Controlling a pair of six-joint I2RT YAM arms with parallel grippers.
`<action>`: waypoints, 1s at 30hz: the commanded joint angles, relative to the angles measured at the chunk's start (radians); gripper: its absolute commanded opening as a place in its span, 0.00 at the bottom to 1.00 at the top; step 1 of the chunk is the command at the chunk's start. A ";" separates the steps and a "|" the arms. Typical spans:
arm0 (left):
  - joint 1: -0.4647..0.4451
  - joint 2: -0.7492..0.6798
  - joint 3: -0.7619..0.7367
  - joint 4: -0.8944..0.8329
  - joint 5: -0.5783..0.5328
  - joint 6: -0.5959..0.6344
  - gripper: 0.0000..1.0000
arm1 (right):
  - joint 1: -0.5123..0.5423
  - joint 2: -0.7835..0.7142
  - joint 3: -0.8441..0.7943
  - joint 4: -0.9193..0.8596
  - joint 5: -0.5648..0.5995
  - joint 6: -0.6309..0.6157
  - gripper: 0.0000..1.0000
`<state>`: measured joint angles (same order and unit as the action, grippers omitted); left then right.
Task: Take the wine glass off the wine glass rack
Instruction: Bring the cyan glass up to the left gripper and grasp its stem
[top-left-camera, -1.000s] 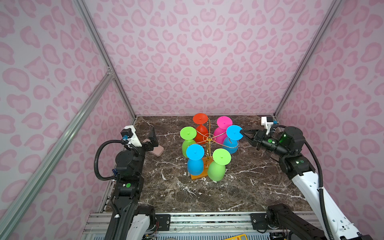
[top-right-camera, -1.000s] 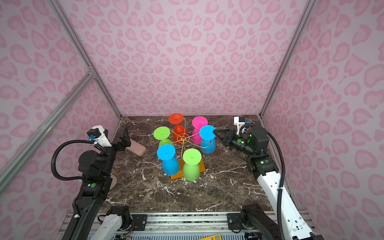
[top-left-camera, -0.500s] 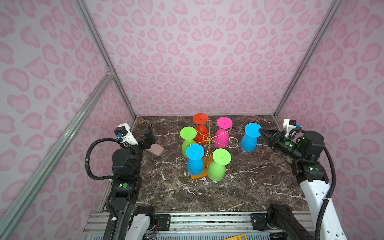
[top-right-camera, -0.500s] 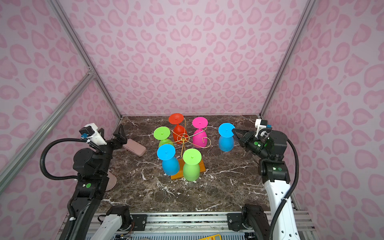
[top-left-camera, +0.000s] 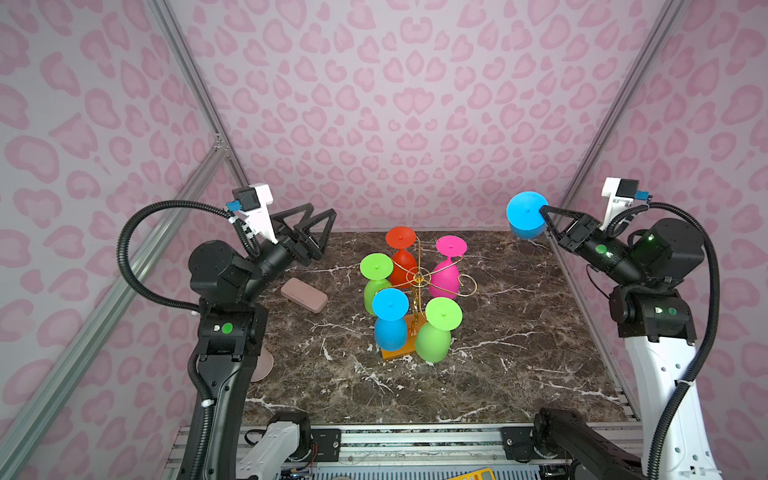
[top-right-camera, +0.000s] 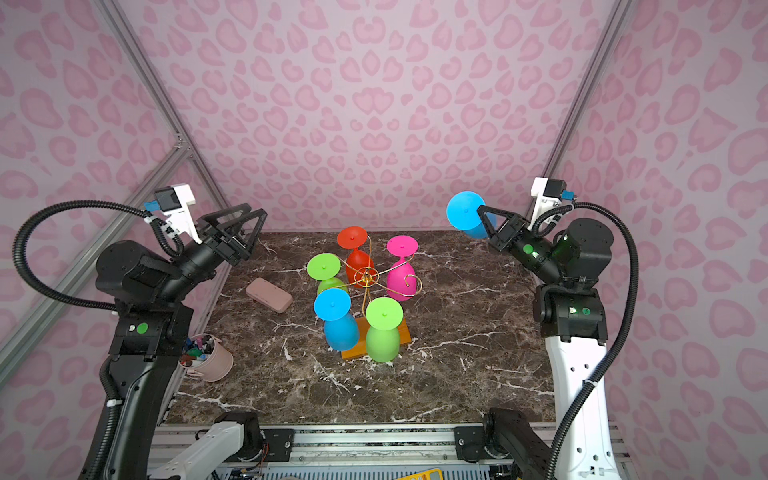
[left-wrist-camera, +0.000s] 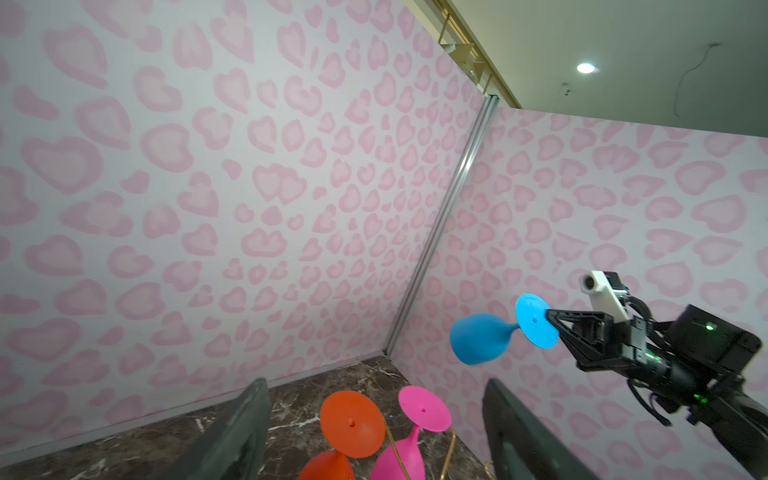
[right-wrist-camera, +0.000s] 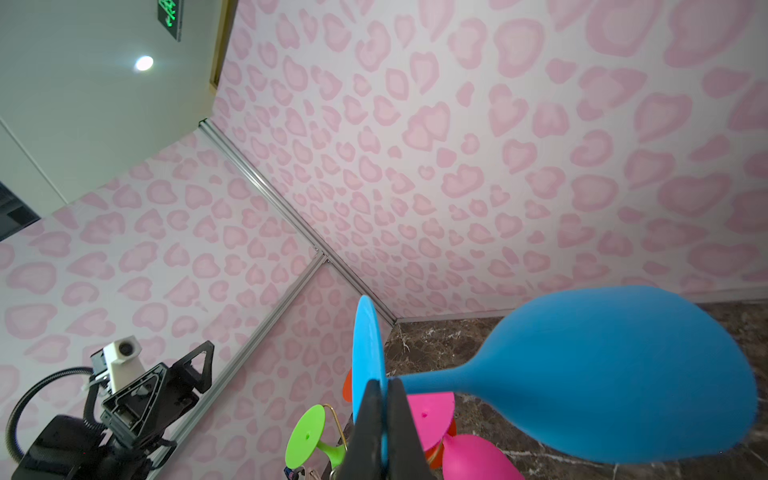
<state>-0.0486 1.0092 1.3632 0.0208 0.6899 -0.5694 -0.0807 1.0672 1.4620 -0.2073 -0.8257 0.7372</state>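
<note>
The desk (top-left-camera: 519, 332) carries the wine glass rack (top-left-camera: 417, 277) at its middle, with one scroll arm (top-left-camera: 467, 282) bare. The blue wine glass (top-left-camera: 525, 214) hangs in the air near the far right corner, bowl tipped sideways, because the right claw (top-left-camera: 542, 210) pinches only its flat foot. Half a second earlier it was lower, just beside the rack. The left claw (top-left-camera: 321, 210), spread and empty, has risen.
</note>
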 joint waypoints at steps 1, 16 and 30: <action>-0.025 0.055 0.086 0.039 0.163 -0.063 0.81 | 0.061 0.052 0.092 0.055 0.032 -0.100 0.00; -0.319 0.355 0.337 0.062 0.210 -0.081 0.69 | 0.375 0.254 0.337 0.003 0.074 -0.191 0.00; -0.420 0.515 0.464 0.110 0.223 -0.124 0.59 | 0.505 0.279 0.348 0.036 0.092 -0.187 0.00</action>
<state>-0.4629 1.5131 1.7981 0.0616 0.8970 -0.6731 0.4110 1.3384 1.8042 -0.2249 -0.7357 0.5568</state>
